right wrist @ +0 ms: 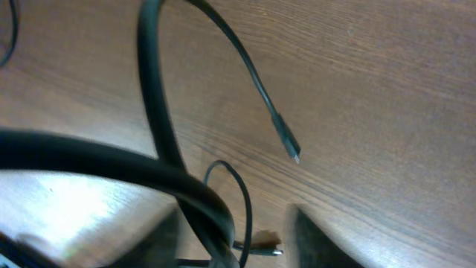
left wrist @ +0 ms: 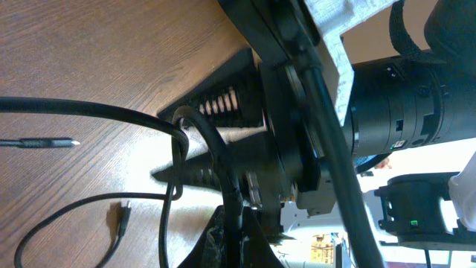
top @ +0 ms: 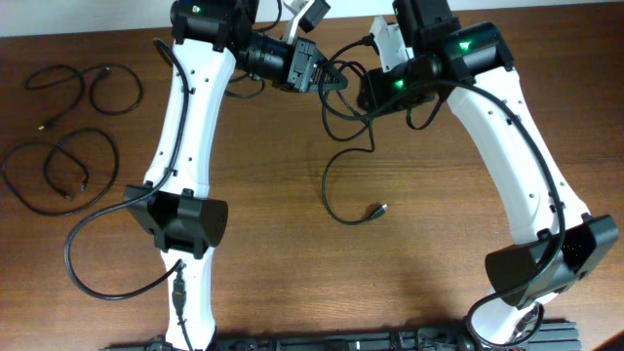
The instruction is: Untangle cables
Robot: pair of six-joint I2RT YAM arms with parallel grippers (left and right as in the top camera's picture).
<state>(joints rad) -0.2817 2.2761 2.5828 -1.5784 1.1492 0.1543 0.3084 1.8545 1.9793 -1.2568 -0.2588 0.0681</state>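
I saw the left pincer (left wrist: 169, 173) clamped shut on the middle cable (top: 326, 190) near the far edge of the table (top: 283, 283), the cord looping across its tips. The right pincer (right wrist: 234, 232), just beside it, stood partly open, with a thin loop in the gap but nothing pinched. The cable trailed down to its plug (top: 378, 210) on the wood. Two other cables (top: 95, 88) lay in loose loops, well apart on the left.

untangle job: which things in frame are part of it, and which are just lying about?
Job:
- middle cable
- upper-left cable, already loose
- lower-left cable, already loose

Not the job:
- thick arm wire
- black rail at the near edge
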